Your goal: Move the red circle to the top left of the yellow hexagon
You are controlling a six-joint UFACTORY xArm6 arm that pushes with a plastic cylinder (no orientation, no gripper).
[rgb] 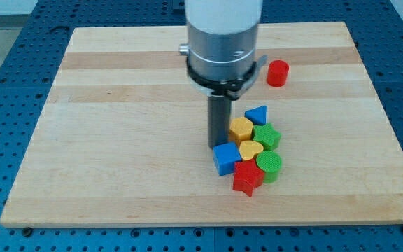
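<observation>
The red circle (278,73) stands alone near the view's top right of the board. The yellow hexagon (241,129) sits in a tight cluster right of centre. My tip (219,145) rests on the board just left of the yellow hexagon and right above the blue cube (225,158). The tip is far from the red circle, down and to the left of it. The arm's grey body hides the board above the tip.
Around the hexagon lie a blue triangle (257,114), a green star-like block (266,136), a yellow heart (251,150), a green circle (269,164) and a red star (248,177). The wooden board (117,140) sits on a blue perforated table.
</observation>
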